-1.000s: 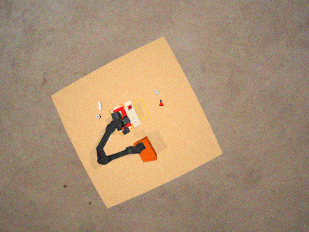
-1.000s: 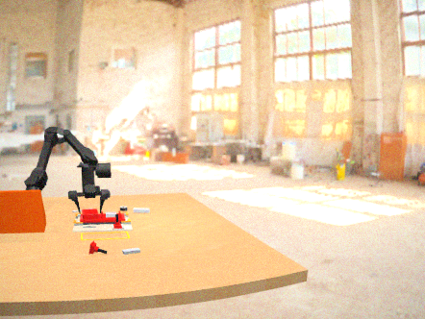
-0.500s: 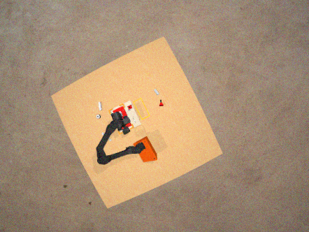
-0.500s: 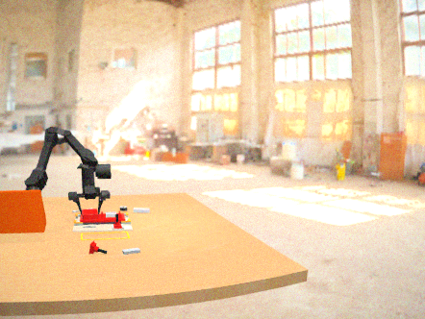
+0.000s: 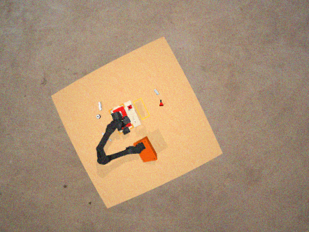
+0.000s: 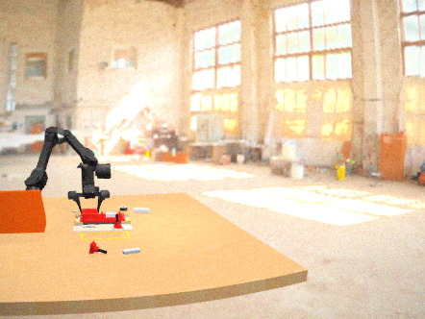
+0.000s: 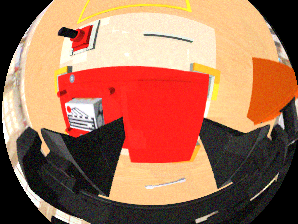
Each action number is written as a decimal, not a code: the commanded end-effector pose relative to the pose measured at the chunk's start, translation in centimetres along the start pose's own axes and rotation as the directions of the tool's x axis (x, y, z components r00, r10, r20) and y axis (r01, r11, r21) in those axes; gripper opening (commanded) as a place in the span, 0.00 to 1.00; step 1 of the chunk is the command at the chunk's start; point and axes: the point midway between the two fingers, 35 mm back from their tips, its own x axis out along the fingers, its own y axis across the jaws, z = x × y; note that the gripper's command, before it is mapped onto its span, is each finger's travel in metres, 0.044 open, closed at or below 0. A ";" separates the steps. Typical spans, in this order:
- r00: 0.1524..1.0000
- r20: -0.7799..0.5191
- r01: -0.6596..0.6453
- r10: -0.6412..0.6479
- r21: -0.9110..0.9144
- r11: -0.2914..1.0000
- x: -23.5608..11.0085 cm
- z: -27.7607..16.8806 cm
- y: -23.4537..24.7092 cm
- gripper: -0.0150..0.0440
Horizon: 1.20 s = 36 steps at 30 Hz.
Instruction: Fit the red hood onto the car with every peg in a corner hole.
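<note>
Hand [image 7: 156,145] clenched across red hood [image 7: 156,112], which lies low by the chassis jig [image 7: 143,39] mid-desk [image 5: 182,140] toward its left edge; grip likely needs to stay square, lift straight before aligning holes over pegs.

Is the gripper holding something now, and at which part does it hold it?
Yes. The gripper is shut on the red hood, one finger on each of its two opposite side walls, near the shell's end closest to the wrist camera.
</note>
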 end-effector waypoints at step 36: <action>1.000 -0.002 -0.005 0.005 -0.330 0.944 -6.8 0.2 2.3 0.25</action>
